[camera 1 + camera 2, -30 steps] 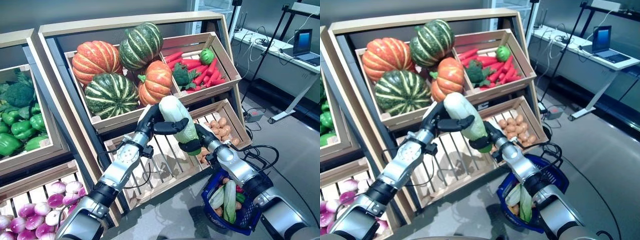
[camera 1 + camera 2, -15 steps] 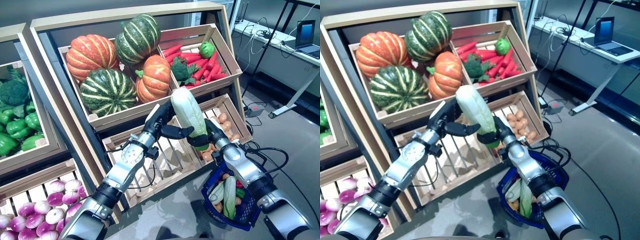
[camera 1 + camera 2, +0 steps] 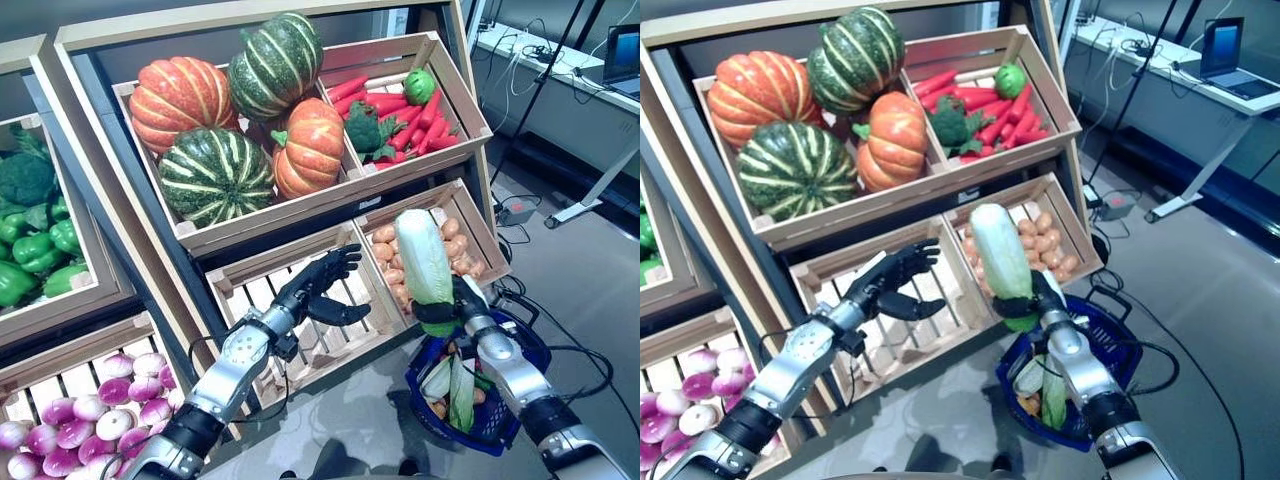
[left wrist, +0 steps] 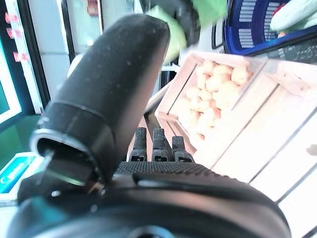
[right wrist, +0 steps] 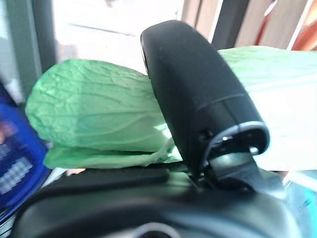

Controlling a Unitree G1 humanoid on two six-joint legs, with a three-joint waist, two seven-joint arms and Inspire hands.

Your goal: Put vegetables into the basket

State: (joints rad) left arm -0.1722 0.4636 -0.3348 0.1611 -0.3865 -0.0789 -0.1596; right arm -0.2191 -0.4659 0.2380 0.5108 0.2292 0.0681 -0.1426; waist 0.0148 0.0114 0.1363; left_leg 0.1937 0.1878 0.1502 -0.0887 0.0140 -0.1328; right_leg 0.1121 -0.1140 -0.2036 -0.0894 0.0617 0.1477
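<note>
A long white-and-green cabbage stands upright in my right hand, whose fingers are curled round its green lower end, just above the blue basket on the floor at the lower right. The basket holds several vegetables, among them pale green ones. My left hand hovers open over the empty slatted crate, fingers spread, holding nothing.
The wooden stand holds pumpkins and a crate of carrots on top, and a crate of potatoes right behind the cabbage. Green peppers and purple onions lie to the left. A desk stands at the far right.
My left hand has let go of the cabbage and drawn back over the empty crate. My right hand has carried the cabbage right and down, towards the basket.
</note>
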